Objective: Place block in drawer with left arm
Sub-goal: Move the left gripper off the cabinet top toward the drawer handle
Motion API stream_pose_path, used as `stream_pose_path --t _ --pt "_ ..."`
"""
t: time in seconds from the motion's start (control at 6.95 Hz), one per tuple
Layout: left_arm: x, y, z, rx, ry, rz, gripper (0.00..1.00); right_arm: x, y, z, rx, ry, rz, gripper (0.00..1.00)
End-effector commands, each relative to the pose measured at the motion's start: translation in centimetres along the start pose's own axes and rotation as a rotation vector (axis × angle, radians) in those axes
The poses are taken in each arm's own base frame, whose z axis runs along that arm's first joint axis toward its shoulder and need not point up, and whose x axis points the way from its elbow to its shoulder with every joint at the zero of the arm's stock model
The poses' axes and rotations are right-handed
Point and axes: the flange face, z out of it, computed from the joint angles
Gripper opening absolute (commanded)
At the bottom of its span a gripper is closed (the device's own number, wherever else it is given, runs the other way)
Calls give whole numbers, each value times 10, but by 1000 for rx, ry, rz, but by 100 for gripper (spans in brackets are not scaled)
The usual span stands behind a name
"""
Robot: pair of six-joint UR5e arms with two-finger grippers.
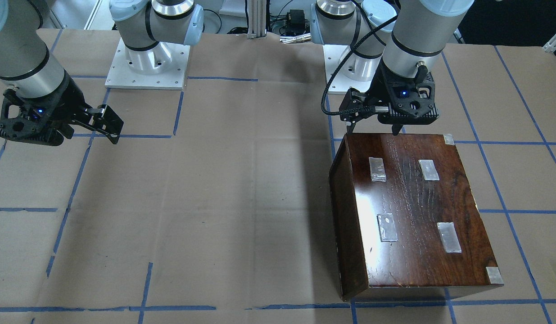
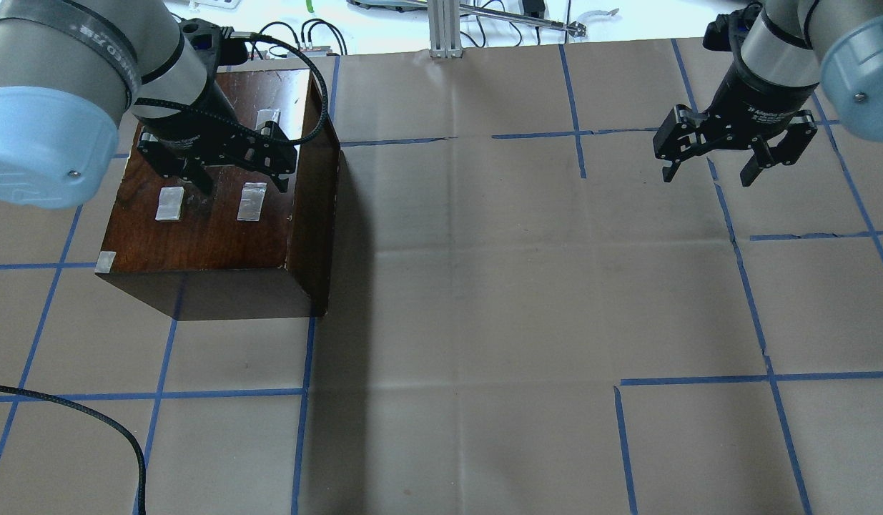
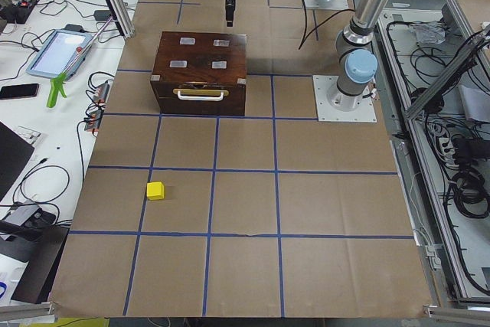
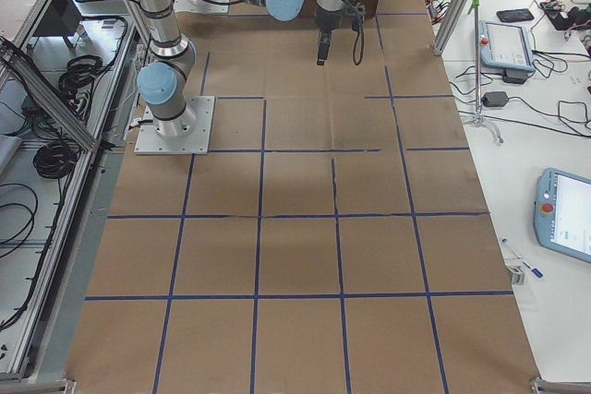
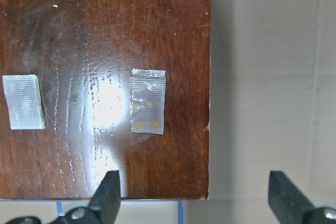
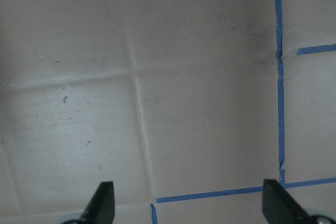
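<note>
Presently, the task stands at its opening stage, with nothing yet accomplished.

1. The block (image 3: 155, 190) lies alone on the paper-covered surface (image 3: 245, 212), toward the surface's left end and near the edge opposite the robot. It is well apart from the wooden box (image 2: 212, 236) and from both tools.
2. The drawer (image 3: 200, 105) appears shut: in the exterior left view its dark front panel sits flush with the box face, brass handle (image 3: 200, 94) outward, facing the surface's left end. No pale tray shows.
3. The left arm (image 2: 69, 57) reaches over the box. The left tool (image 2: 239, 179) hangs above the tape-patched top, near the box edge closest to the robot. Its fingers are spread wide and nothing is between them.
4. The right tool (image 2: 707, 172) hangs over bare paper toward the surface's right end, likewise spread wide and empty.

Judgement on outstanding work: the drawer has to be drawn out by its handle. The block has to be collected by the left tool, carried across, and released into the tray. The left tool is placed neither at the handle nor at the block.
</note>
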Motion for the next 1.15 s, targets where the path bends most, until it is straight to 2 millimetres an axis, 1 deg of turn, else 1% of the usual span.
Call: stream_pose_path --t 0.0,0.43,0.58,0.72,0.86,1.01 --pt "0 0 0 1 0 0 99 0 0 0 1 0 0 100" --pt "0 1 -2 5 0 0 99 0 0 -1 2 0 0 100" --pt "0 2 -6 13 0 0 99 0 0 0 1 0 0 100" --pt "-3 0 -5 11 0 0 99 0 0 0 1 0 0 100" --pt "-11 -3 -7 19 -1 -12 99 0 0 0 1 0 0 100" --pt "-26 -8 -12 33 -1 -40 99 0 0 -1 2 0 1 100"
